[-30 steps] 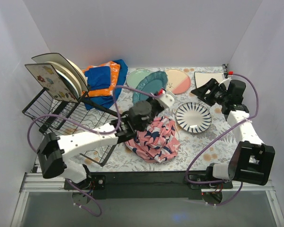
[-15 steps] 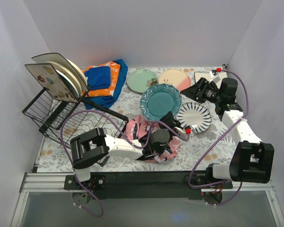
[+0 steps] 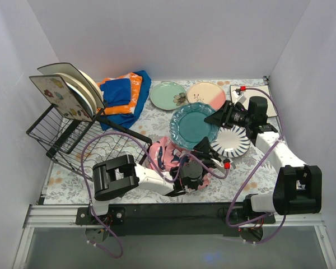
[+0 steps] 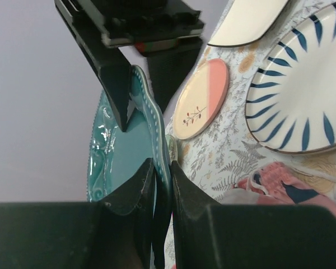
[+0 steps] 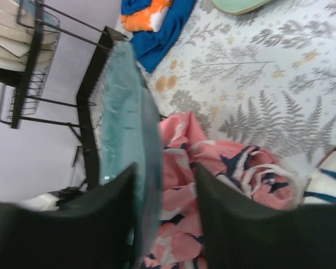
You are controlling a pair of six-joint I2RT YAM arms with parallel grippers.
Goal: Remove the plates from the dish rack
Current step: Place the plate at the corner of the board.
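One glossy teal ceramic plate (image 3: 191,124), round with beaded scalloped rim, pinched at near edge by left gripper (image 4: 159,168), right gripper (image 5: 163,174) spread astride right edge

Pink cloth (image 3: 163,152) beside teal plate (image 3: 190,124)

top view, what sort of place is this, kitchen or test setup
Likely a robot test booth, not a kitchen: plain white walls box in the table, a left arm and a right arm are bolted at its near edge, and the dish rack and a teal plate look like props.
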